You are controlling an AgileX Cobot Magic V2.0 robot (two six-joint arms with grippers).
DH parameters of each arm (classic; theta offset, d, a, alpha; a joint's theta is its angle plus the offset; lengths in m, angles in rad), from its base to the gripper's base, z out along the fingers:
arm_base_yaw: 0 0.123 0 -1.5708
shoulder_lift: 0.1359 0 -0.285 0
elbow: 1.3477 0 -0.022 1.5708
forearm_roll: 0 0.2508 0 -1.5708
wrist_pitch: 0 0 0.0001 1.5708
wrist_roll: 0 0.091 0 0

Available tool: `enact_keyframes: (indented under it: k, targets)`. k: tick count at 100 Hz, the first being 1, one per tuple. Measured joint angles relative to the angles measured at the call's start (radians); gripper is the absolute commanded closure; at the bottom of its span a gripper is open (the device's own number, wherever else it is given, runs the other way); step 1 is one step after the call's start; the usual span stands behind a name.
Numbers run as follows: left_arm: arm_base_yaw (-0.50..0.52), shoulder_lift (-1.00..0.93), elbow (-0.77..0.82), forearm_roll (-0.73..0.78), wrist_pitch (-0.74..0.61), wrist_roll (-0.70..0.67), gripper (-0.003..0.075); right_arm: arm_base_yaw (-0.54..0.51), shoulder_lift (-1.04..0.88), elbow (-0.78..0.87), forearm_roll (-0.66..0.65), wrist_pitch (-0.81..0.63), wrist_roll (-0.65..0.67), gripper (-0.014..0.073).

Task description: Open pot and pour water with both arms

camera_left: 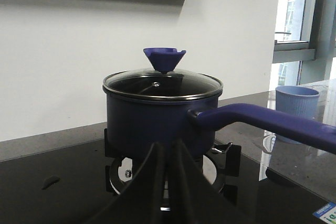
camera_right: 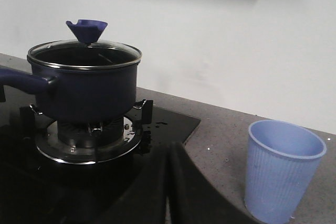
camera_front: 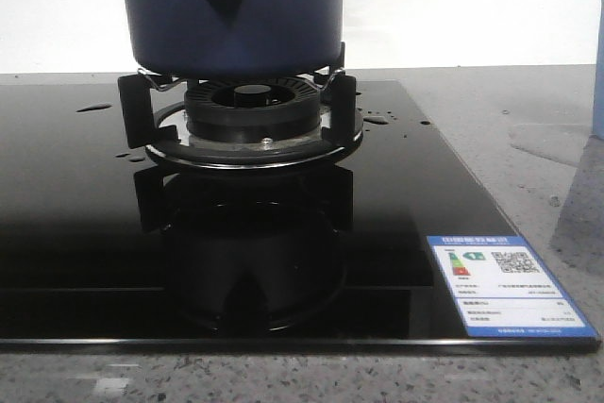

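Dark navy pot (camera_left: 157, 124) sits upright on the gas burner (camera_front: 253, 110) of a glossy black cooktop (camera_front: 85, 233), resting on the burner's black pan supports. A glass lid (camera_left: 161, 85) w/ metal rim is still on the pot, topped by a blue cone-shaped knob (camera_left: 164, 57). The pot's long navy handle (camera_left: 268, 121) sticks out sideways from the pot wall.

Left gripper (camera_left: 167, 182): dark fingers seen at the base of the left wrist view, tips nearly touching w/ only a thin slit between, holding nothing. The pot is straight ahead of it, well apart; the handle passes off to one side, not touched.

Right gripper (camera_right: 168, 182): same look in the right wrist view, fingers close together w/ a narrow slit, empty. The pot is ahead and off to one side, apart from the fingers.

A pale blue ribbed cup (camera_right: 282, 167) stands upright on the grey speckled counter (camera_right: 220, 140), off the cooktop, nearer the right gripper than the pot is. Water droplets (camera_front: 377, 118) lie on the glass near the burner. A blue-edged energy label (camera_front: 505, 285) is stuck at the cooktop's near corner. White wall (camera_left: 63, 51) behind
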Motion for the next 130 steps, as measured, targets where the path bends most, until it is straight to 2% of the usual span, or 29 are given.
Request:
enact_keyframes:
  k: [16, 43, 49, 56, 63, 80, 87, 94, 115, 130]
  targets:
    - [0.0, 0.0, 0.0, 0.006, -0.019, 0.0, 0.0739, 0.0, 0.0, 0.0, 0.0, 0.0, 0.0, 0.066]
    - [0.004, 0.0, 0.0, 0.009, -0.199, 0.013, 0.0739, 0.0, 0.0, 0.0, 0.0, 0.0, -0.001, 0.066]
    - [0.006, 0.0, 0.0, 0.042, -0.222, 0.017, 0.0739, 0.0, 0.0, 0.0, 0.0, 0.0, -0.001, 0.066]
    - [0.006, 0.0, 0.0, 0.15, -0.238, -0.025, 0.0739, 0.0, 0.0, 0.0, 0.0, 0.0, -0.001, 0.066]
    - [0.006, 0.0, 0.0, 0.372, -0.249, -0.201, 0.0739, 0.0, 0.0, 0.0, 0.0, 0.0, -0.001, 0.066]
    - [0.006, 0.0, 0.004, 1.168, -0.239, -0.934, 0.0739, 0.0, 0.0, 0.0, 0.0, 0.0, -0.001, 0.066]
    - [0.006, 0.0, 0.018, 1.357, -0.242, -1.106, 0.0739, 0.0, 0.0, 0.0, 0.0, 0.0, -0.001, 0.066]
    - [0.01, 0.0, 0.046, 1.446, -0.268, -1.194, 0.0739, 0.0, 0.0, 0.0, 0.0, 0.0, -0.001, 0.066]
    - [0.048, 0.0, 0.17, 1.568, -0.404, -1.408, 0.0739, 0.0, 0.0, 0.0, 0.0, 0.0, -0.001, 0.066]
    - [0.054, -0.016, 0.219, 1.614, -0.455, -1.497, 0.0739, 0.0, 0.0, 0.0, 0.0, 0.0, -0.001, 0.066]
